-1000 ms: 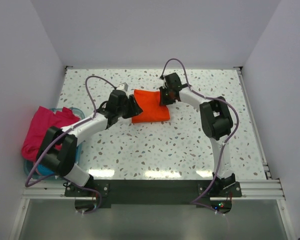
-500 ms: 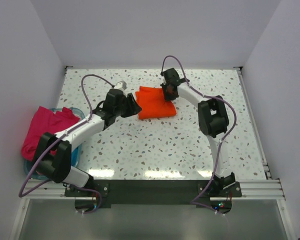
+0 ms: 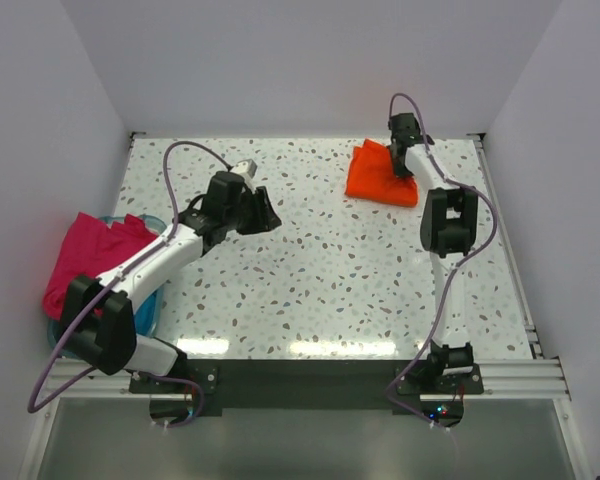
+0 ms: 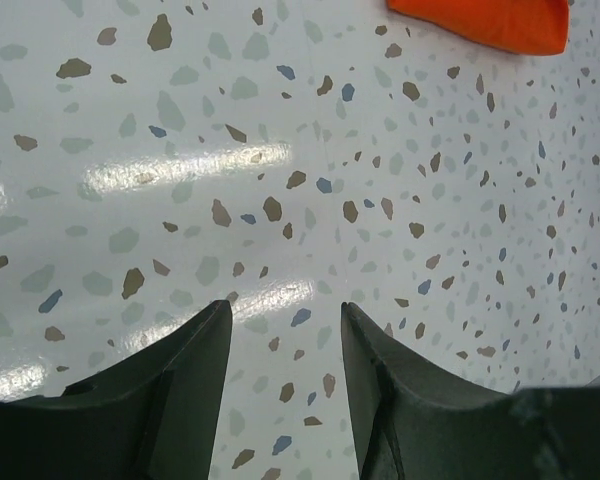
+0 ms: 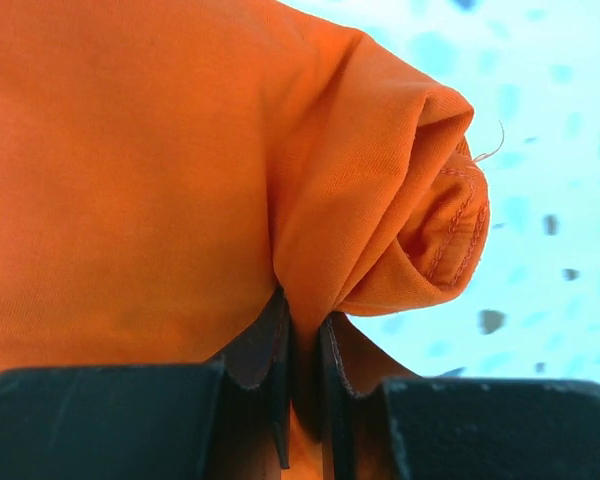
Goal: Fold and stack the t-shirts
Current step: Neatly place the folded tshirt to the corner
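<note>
The folded orange t-shirt (image 3: 378, 175) lies at the far right of the table. My right gripper (image 3: 401, 160) is shut on its right edge; in the right wrist view the cloth (image 5: 180, 150) bunches between the jaws of that gripper (image 5: 302, 325). My left gripper (image 3: 267, 215) is open and empty over bare table at the middle left; its wrist view shows the open gripper (image 4: 285, 320) and a corner of the orange shirt (image 4: 490, 20). The magenta-pink t-shirt (image 3: 85, 255) drapes over the tub at the left. Teal-blue cloth (image 3: 145, 305) shows in the tub beneath it.
A pale blue plastic tub (image 3: 140, 300) stands at the left table edge, beside the left arm. White walls close in the table at the back and both sides. A black rail (image 3: 300, 375) runs along the near edge.
My right gripper has dragged the orange shirt from the table's far middle to the far right. My left gripper has let go of the shirt and now stands apart from it, open.
</note>
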{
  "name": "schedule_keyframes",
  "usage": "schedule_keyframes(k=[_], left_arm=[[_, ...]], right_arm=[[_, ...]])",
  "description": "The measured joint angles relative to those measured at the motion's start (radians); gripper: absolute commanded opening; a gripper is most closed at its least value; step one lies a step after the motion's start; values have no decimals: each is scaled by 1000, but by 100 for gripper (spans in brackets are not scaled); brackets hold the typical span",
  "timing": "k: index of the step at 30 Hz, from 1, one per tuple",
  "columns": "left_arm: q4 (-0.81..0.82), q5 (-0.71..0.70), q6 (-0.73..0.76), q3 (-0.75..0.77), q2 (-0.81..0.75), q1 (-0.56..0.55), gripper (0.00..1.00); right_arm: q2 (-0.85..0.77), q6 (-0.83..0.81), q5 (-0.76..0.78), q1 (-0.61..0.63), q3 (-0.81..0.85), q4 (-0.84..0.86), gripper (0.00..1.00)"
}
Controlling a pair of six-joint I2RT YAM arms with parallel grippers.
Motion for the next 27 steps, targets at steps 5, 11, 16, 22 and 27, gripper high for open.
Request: schedule_keyframes(k=[5, 11, 16, 22, 27], left_arm=[[-63, 4, 55, 50, -2, 2, 53], [-77, 29, 94, 79, 32, 23, 54], [-77, 52, 101, 79, 82, 43, 55], [-63, 68, 110, 78, 90, 58, 56], [-49, 82, 111, 57, 74, 85, 56]], right_arm=[[45, -101, 64, -73, 70, 2, 0], [95, -191, 131, -133, 156, 42, 65], [95, -154, 155, -164, 202, 43, 89], [-77, 35, 61, -159, 64, 39, 75], [-291, 232, -59, -79, -102, 69, 49]])
